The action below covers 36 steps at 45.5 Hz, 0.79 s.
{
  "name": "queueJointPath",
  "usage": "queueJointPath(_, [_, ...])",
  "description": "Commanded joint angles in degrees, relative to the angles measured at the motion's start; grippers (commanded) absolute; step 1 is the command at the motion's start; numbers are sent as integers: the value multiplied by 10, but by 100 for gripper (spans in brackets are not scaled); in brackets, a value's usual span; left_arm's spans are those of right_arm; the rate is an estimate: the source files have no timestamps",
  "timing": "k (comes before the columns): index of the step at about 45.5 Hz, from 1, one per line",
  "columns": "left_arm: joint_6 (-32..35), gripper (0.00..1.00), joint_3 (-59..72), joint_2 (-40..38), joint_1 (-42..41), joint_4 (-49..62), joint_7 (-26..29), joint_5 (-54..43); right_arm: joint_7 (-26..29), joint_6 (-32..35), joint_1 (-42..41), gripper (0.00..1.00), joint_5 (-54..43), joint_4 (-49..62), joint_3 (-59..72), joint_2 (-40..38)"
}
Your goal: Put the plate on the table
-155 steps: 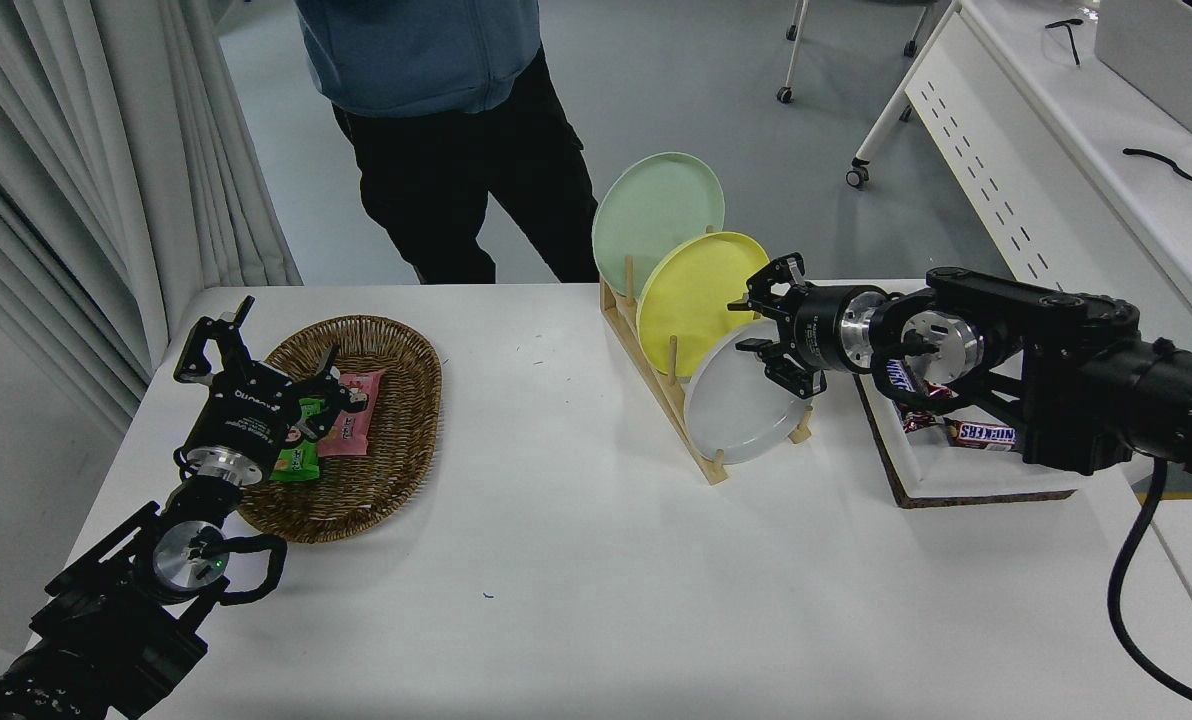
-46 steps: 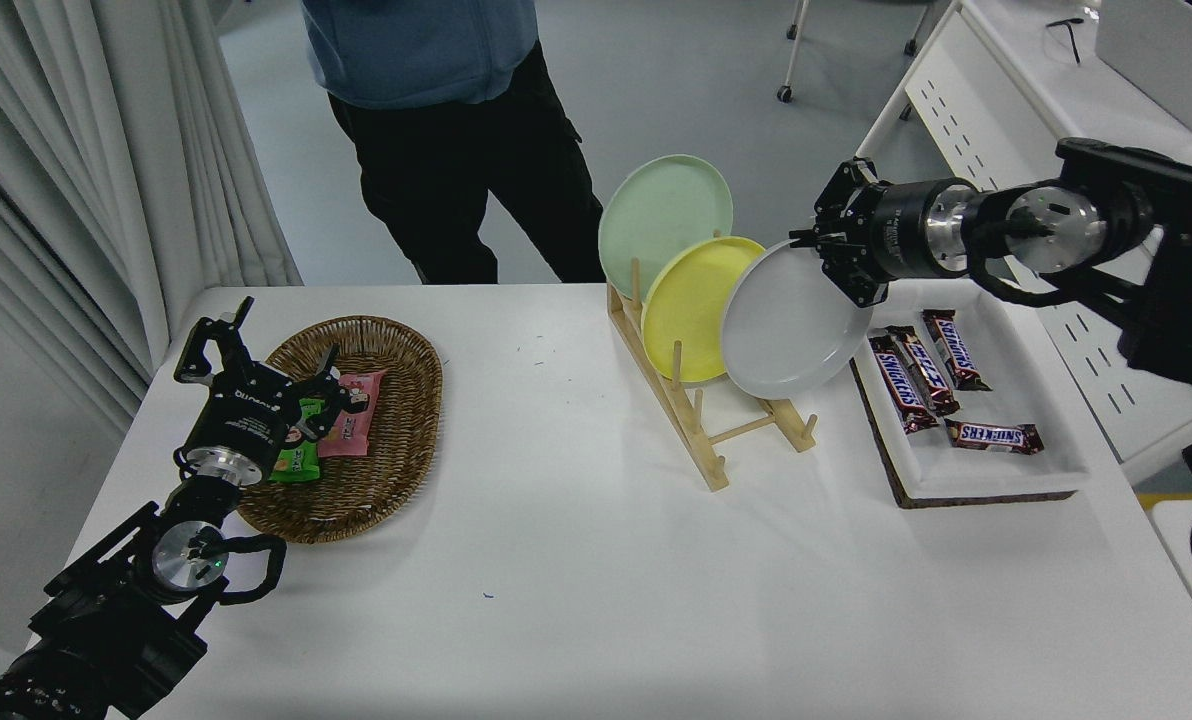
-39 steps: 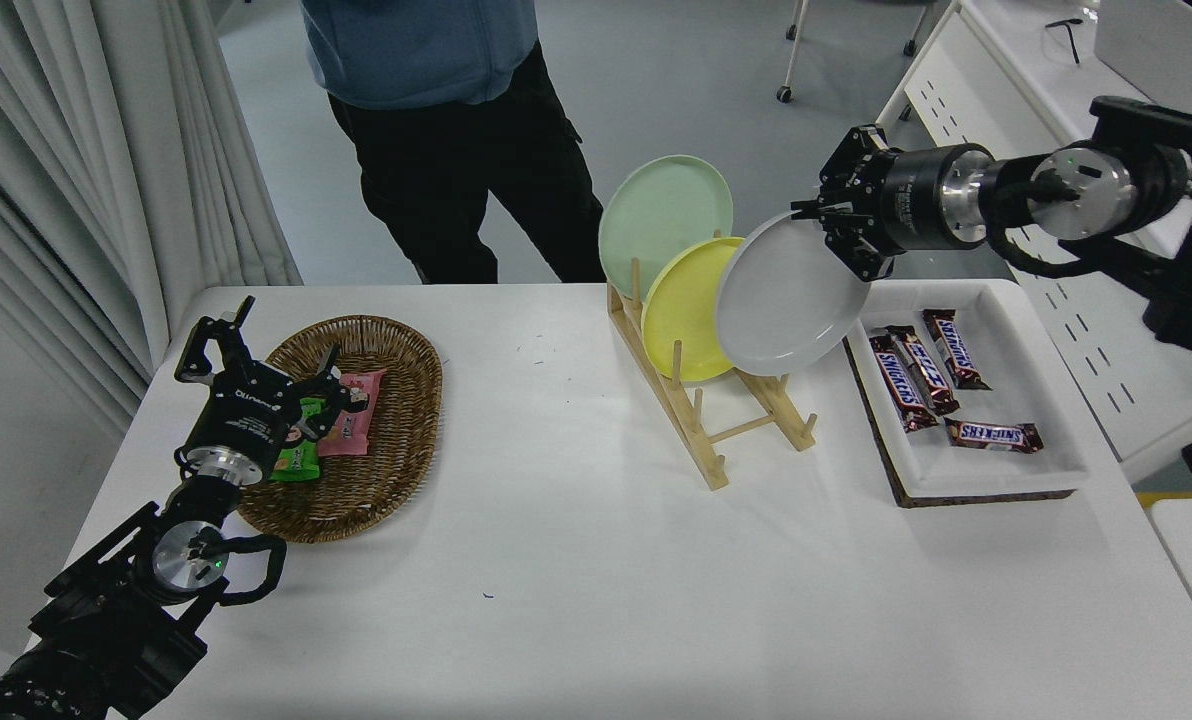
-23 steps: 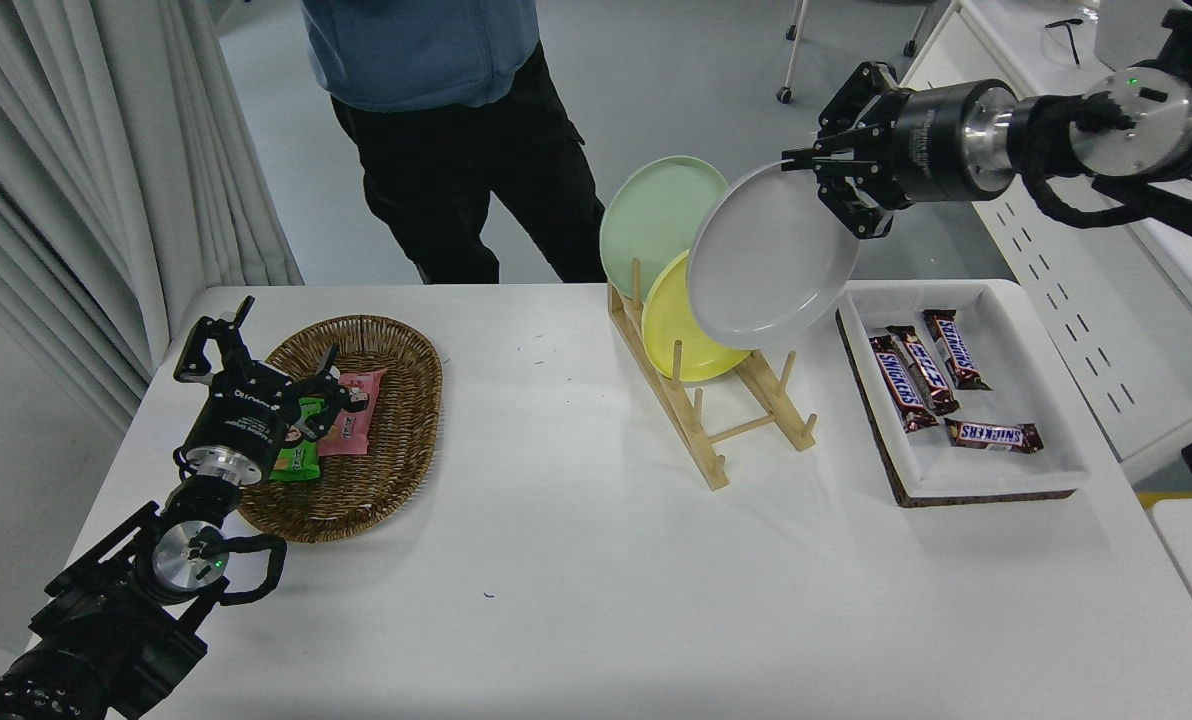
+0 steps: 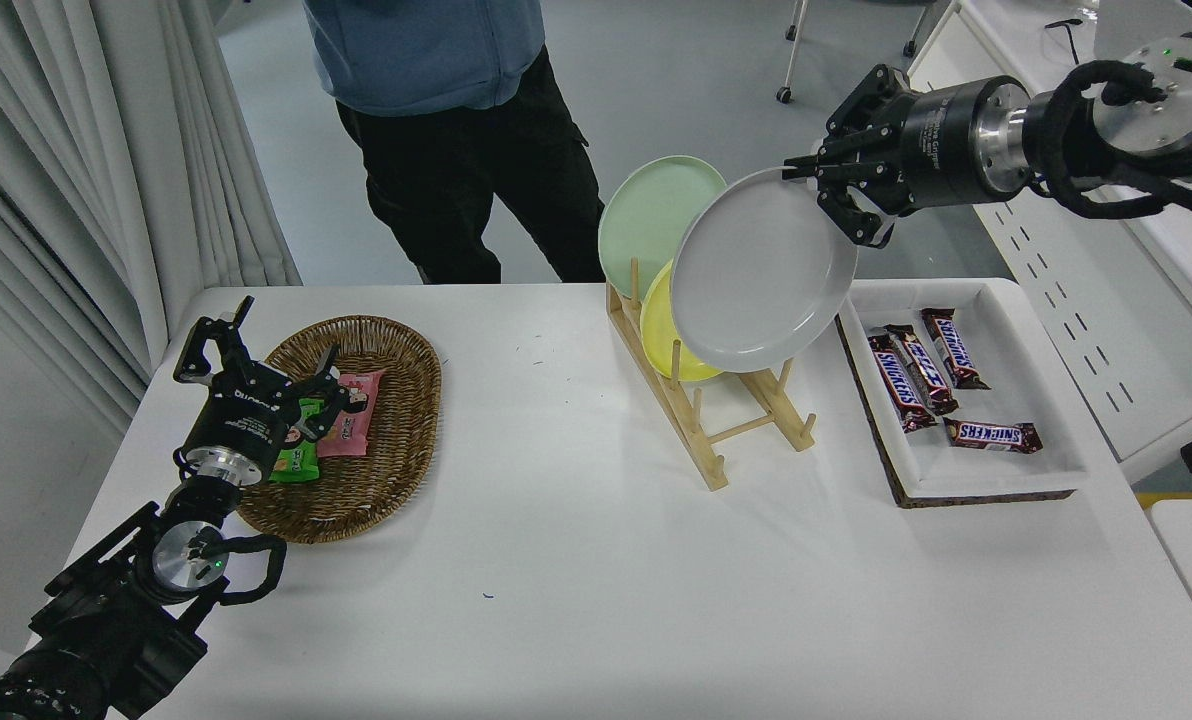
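The pale grey-white plate (image 5: 761,272) hangs in the air above the wooden rack (image 5: 716,415), tilted on edge with its face toward me. My right gripper (image 5: 824,190) is shut on the plate's upper right rim, high over the back right of the white table (image 5: 596,580). The plate covers most of the yellow plate (image 5: 656,325) and part of the mint-green plate (image 5: 646,215), which both stand in the rack. My left gripper (image 5: 256,345) is parked at the lower left, open over the wicker basket (image 5: 376,450).
A white tray (image 5: 966,470) with four chocolate bars sits right of the rack. The basket holds snack packets. A person stands at the far side. A white desk with a perforated panel is at the right.
My right gripper has lifted the grey-white plate out of the rack's front slot and carried it almost straight up. The left arm has not moved.
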<state>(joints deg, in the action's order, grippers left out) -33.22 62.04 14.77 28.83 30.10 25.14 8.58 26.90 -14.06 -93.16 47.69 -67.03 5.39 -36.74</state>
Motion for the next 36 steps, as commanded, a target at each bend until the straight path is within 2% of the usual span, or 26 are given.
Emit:
queueJointPath(1, [0, 100, 0, 0, 0, 0, 0, 0, 2, -134, 38, 0, 52, -18, -52, 45])
queueJointPath(9, [0, 100, 0, 0, 0, 0, 0, 0, 1, -225, 49, 0, 98, -12, -54, 89])
queueJointPath(21, [0, 100, 0, -1, 0, 0, 0, 0, 0, -309, 92, 0, 162, 4, -65, 156])
queueJointPath(36, [0, 100, -1, 0, 0, 0, 0, 0, 1, -309, 173, 0, 174, 95, -145, 242])
